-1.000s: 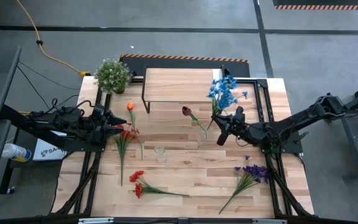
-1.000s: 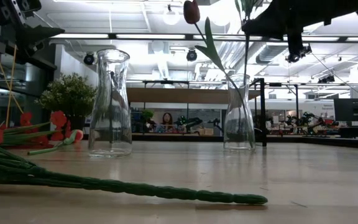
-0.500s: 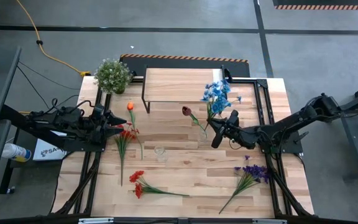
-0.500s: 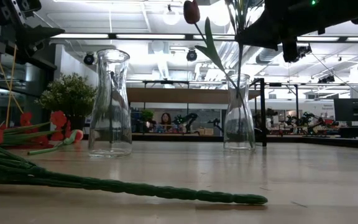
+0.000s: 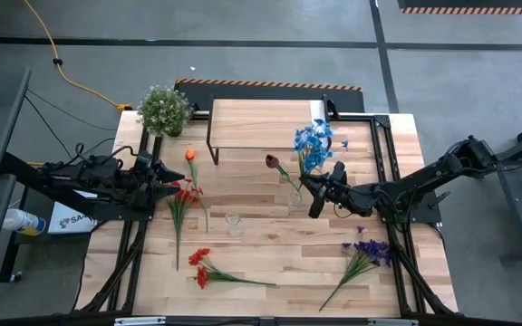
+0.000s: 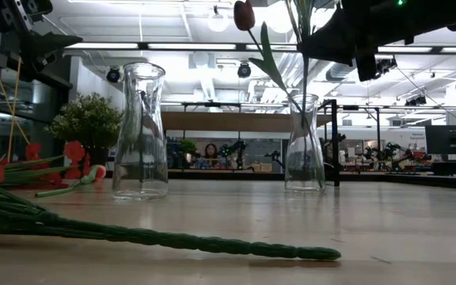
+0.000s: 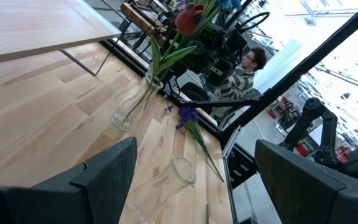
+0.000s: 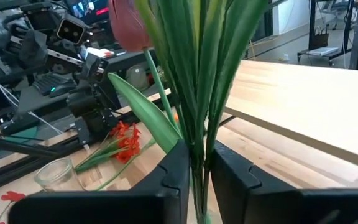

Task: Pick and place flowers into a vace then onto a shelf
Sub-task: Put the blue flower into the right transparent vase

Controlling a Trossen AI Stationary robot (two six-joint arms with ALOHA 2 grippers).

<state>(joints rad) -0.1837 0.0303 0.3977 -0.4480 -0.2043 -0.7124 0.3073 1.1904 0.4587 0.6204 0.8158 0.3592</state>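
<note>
We see the wooden table (image 5: 270, 263) w/ the shelf (image 5: 261, 125) set along its far edge, about mid-width, white strip at the shelf's right end. The left arm waits over the table's left edge, left gripper (image 5: 172, 184) w/ fingers spread wide, nothing in them, just above the red bunch (image 5: 181, 201) lying at that edge. The right arm reaches in from the right edge; right gripper (image 5: 314, 196) sits near table centre, right over the mouth of the glass vase (image 6: 304, 144). Its fingers (image 8: 178, 168) stand close on either side of the blue spray's (image 5: 313, 143) green stems, w/ slim gaps showing; we can't tell if they're still pinching or already let go. Stems run down into that vase, blue heads lean toward the shelf's right end. A dark red bud (image 5: 272, 162) on its stem is in the same vase, leaning left. Potted plant (image 5: 163, 110) stands at the far-left corner. Orange tulip (image 5: 189, 156) lies near the left edge, btwn plant and red bunch. A 2nd red bunch (image 5: 201, 264) lies near the front edge, left of centre. Purple spray (image 5: 362, 254) lies toward the front-right corner. An empty vase (image 6: 141, 131) stands approx mid-table, left of the filled one.
</note>
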